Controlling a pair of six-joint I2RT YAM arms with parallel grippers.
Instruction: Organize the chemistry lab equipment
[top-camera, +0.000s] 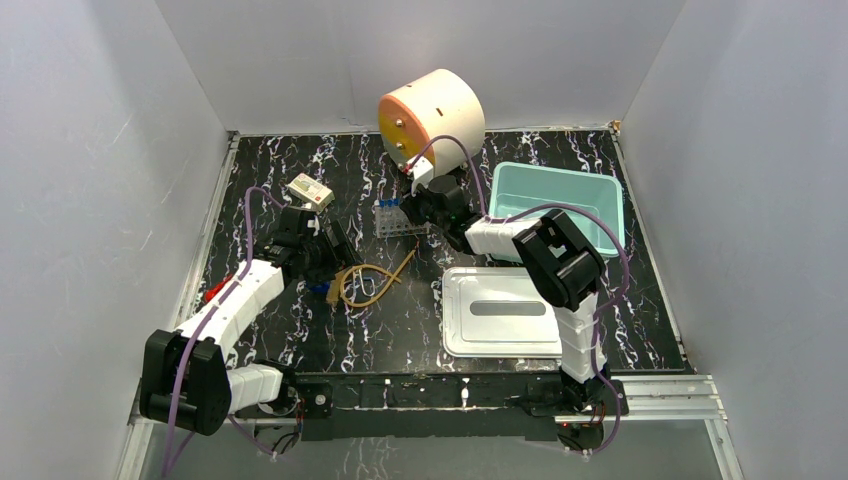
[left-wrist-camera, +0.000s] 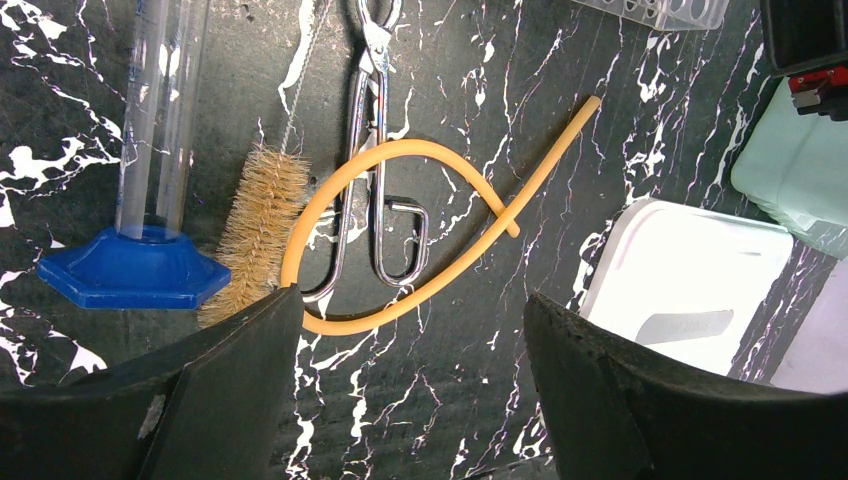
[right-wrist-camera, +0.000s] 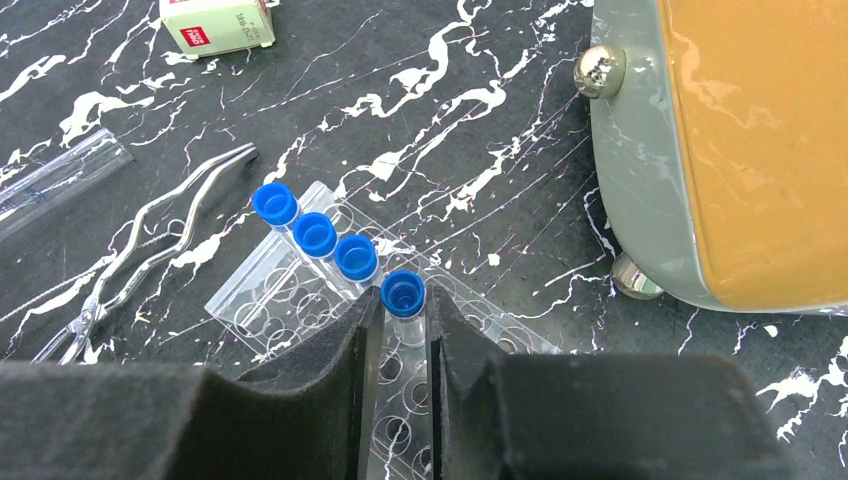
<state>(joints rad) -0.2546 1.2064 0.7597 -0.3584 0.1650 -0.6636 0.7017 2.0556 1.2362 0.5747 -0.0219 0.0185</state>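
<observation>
My right gripper (right-wrist-camera: 402, 340) clamps the 4th tube (right-wrist-camera: 403, 293) at the rack (right-wrist-camera: 240, 300) holding 3; tubing (left-wrist-camera: 400, 148) awaits my spread left gripper (left-wrist-camera: 410, 305).

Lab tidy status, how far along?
Done: three capped tubes sit in the rack. In hand: right gripper, jaws shut on a fourth tube at the rack. To do: tubing, tongs, brush and cylinder lie loose below the open left gripper; the teal tub holds nothing.

Bright, even light (soft shadows)
</observation>
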